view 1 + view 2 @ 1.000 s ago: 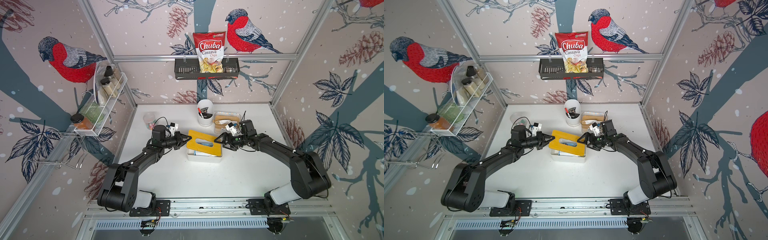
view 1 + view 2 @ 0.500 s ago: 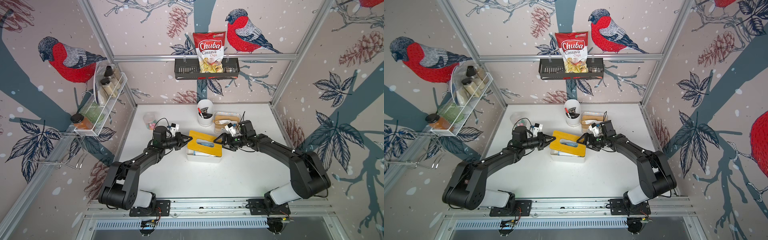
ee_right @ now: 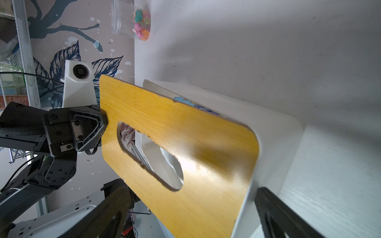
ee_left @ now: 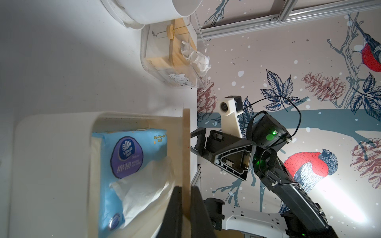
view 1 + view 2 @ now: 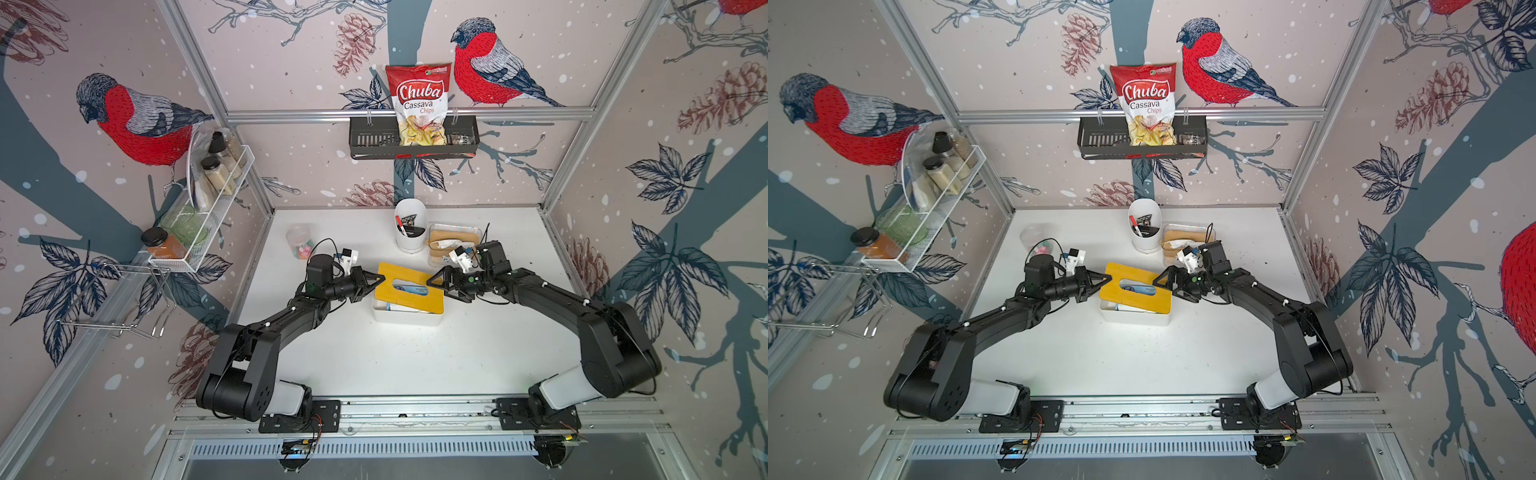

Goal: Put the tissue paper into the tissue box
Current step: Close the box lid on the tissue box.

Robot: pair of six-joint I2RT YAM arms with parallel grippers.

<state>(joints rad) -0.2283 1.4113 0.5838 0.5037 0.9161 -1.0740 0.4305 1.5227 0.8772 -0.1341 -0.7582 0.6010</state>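
Hardly anything has shifted over the last second. My left end effector [image 5: 376, 278] pinches the raised end of the yellow lid [image 5: 409, 291], which slopes down along its long axis toward my wide-open right end effector [image 5: 439, 289] straddling its low end. Below lies the tissue pack [image 4: 127, 164], already inside the white box [image 5: 407, 319].

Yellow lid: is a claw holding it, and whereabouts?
Yes. The left claw pinches the lid by the edge of one short end, lifted off the white box. The right claw is open, holding nothing.
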